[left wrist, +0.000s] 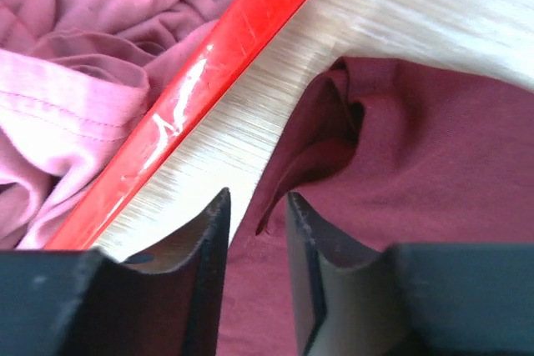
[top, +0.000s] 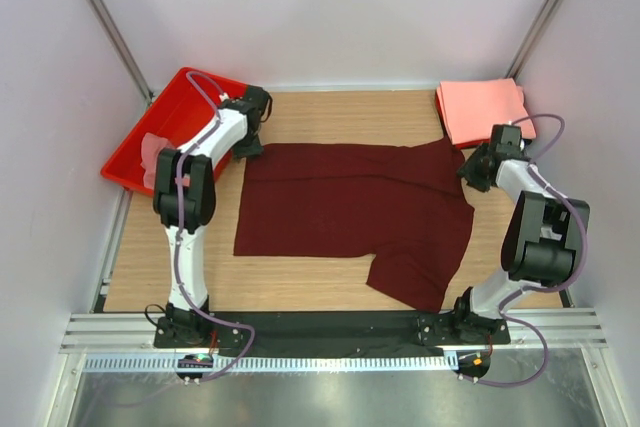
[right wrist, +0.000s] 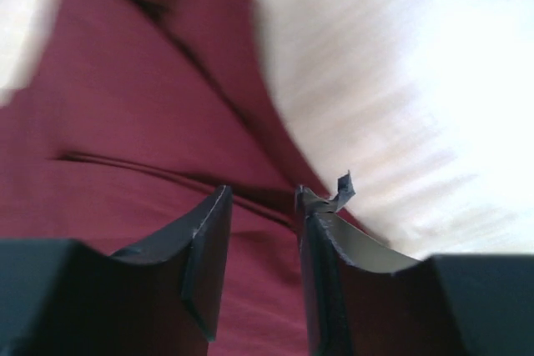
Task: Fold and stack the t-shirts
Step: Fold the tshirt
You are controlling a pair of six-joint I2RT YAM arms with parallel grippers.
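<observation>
Left gripper (left wrist: 257, 202) hangs over the far-left corner of the maroon t-shirt (top: 350, 202), its jaws parted by a modest gap with nothing between them; the puckered corner of the cloth lies just beyond the tips. Just left of it runs the rim of the red tray (left wrist: 209, 72), which holds a crumpled pink t-shirt (left wrist: 75, 81) waiting its turn.

The maroon shirt lies spread sideways on the wooden table (top: 330, 117), hem to the left and sleeves to the right, with the near sleeve jutting toward the arm bases.

At the shirt's far-right end, the right gripper (right wrist: 262, 199) sits low over the cloth near the far sleeve. Its jaws are likewise apart and hold nothing, with maroon fabric showing through the gap. Just beyond it, in the far-right corner, rests a neat stack of folded salmon-pink t-shirts (top: 483, 110).

Judging by both claws posted along the far edge, the step in hand is a lengthwise fold of the maroon shirt. The next move seems to call for both claws to pinch only the top layer at that edge and to travel toward the near side in step, so the cloth does not skew or bunch. The near sleeve looks left to tuck in.
</observation>
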